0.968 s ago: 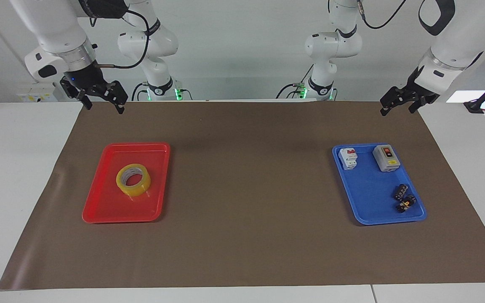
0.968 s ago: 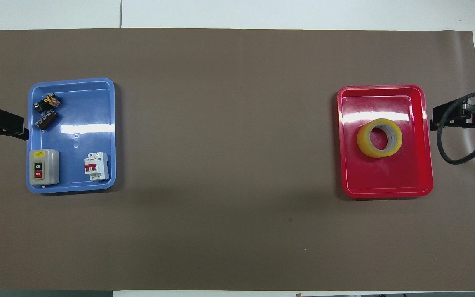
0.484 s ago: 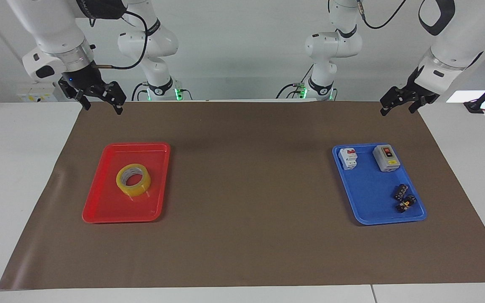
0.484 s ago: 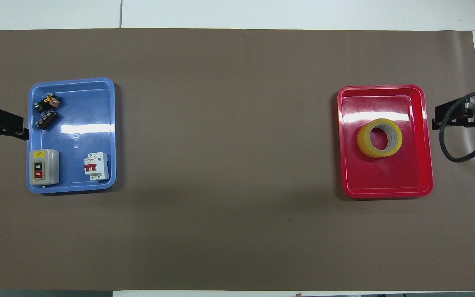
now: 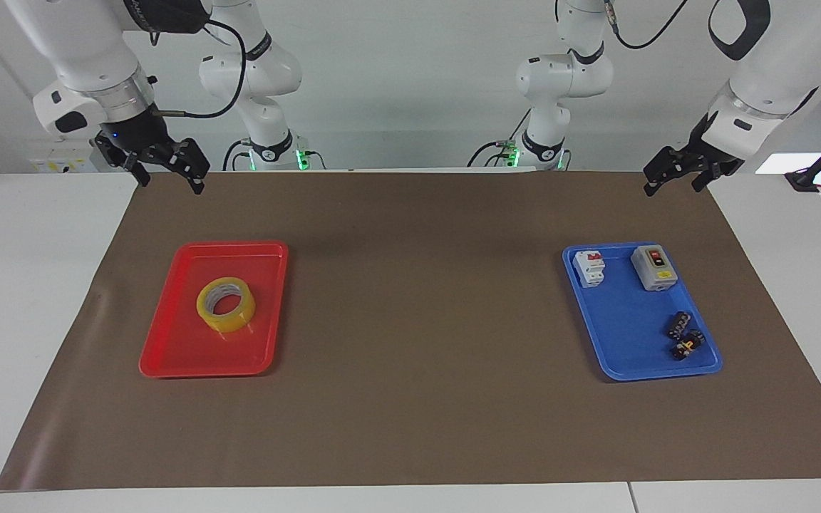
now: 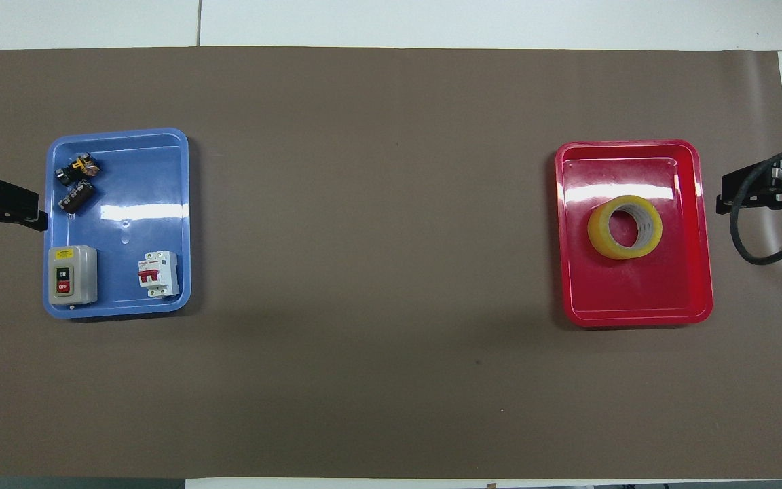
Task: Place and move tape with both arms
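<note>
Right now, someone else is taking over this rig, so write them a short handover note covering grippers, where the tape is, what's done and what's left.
Right gripper: open and empty, raised over the mat's edge at the right arm's end, by the red tray.
Left gripper: open and empty, raised over the mat's edge at the left arm's end; waiting.
Tape: lying flat in the red tray, untouched by either gripper.
Blue tray, at the left arm's end, holds the grey switch box, a white breaker and small dark parts.
Done: no grasp visible.
Left: pick up the tape, then place and move it using both arms.
</note>
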Tool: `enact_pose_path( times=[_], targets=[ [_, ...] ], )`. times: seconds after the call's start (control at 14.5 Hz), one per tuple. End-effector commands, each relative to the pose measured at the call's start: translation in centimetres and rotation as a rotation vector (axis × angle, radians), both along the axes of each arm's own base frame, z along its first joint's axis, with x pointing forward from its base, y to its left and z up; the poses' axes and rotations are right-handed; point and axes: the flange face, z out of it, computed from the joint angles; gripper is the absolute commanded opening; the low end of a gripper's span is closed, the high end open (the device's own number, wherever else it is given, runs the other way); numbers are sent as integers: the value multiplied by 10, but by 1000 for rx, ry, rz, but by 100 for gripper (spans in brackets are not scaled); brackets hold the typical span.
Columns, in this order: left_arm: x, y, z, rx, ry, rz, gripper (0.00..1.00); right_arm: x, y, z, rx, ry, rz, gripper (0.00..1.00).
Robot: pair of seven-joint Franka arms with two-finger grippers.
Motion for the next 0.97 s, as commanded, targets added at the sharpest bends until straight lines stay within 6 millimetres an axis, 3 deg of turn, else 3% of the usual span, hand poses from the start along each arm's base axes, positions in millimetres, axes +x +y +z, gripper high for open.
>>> enact_pose_path(
  times=[0.0,0.9],
  targets=[
    [-9,1,1,-23,6,-6,100,2,3,2,-1,6,24,100],
    [-9,1,1,-23,6,-6,100,-1,5,7,-16,21,88,100]
  ],
)
